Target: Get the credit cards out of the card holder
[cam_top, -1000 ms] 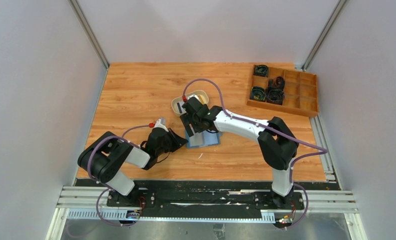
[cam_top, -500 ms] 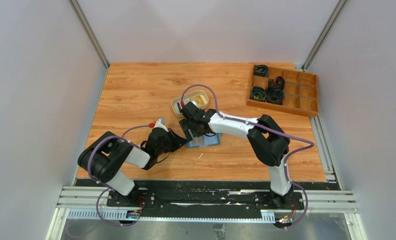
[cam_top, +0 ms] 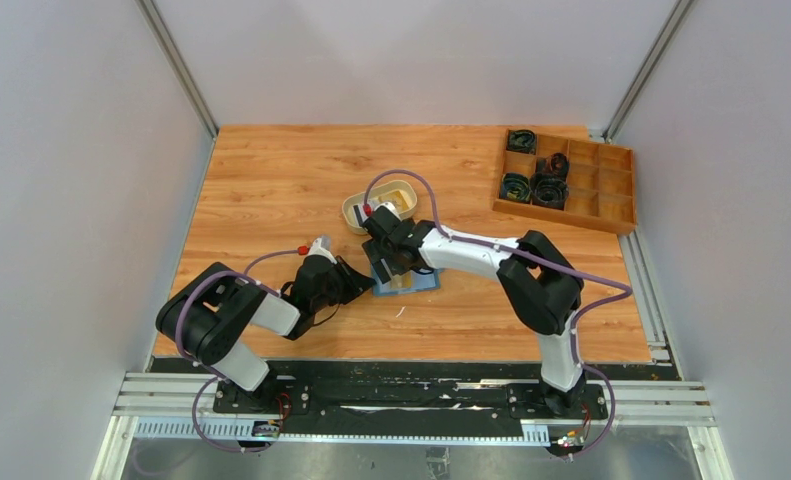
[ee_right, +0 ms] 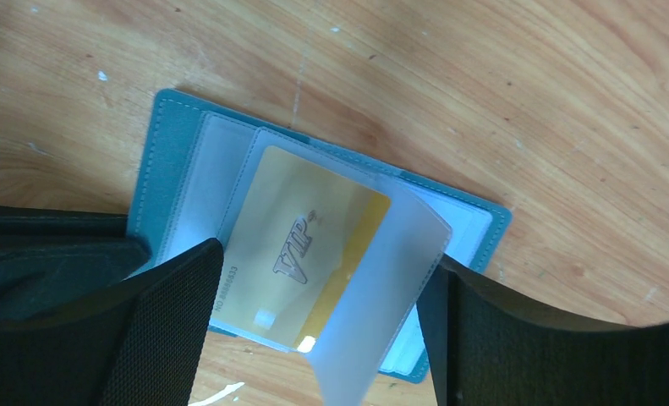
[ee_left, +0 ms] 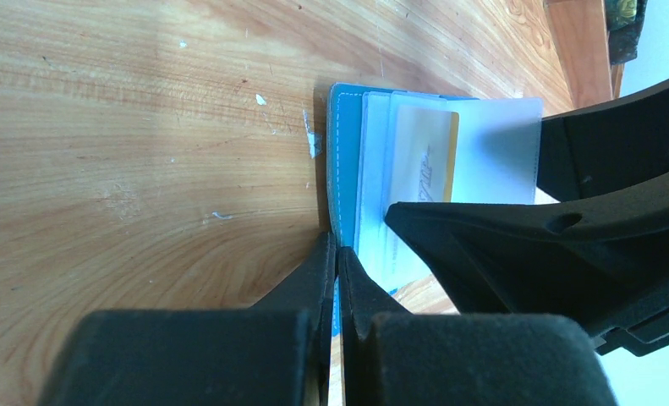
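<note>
Right gripper (ee_right: 322, 262) spread over the open flat blue folding card holder (ee_right: 166, 152); left gripper (ee_left: 337, 249) closed at its edge.
The right gripper's black fingers (ee_right: 161, 321) stand apart, one on each side of a thin yellow credit card (ee_right: 301, 245) marked VIP; the card lies between them in the holder's pale inner pockets; a translucent plastic sleeve (ee_right: 381, 296) curls up over the card's side nearer the right-hand finger; the left gripper's fingertips are pressed together, meeting the holder's blue border just ahead of them; whether they pinch it cannot be told; the holder lies flat on the wooden table (ee_right: 483, 85) under both grippers; just beyond the right gripper sits a cream oval tray (cam_top: 349, 210).
</note>
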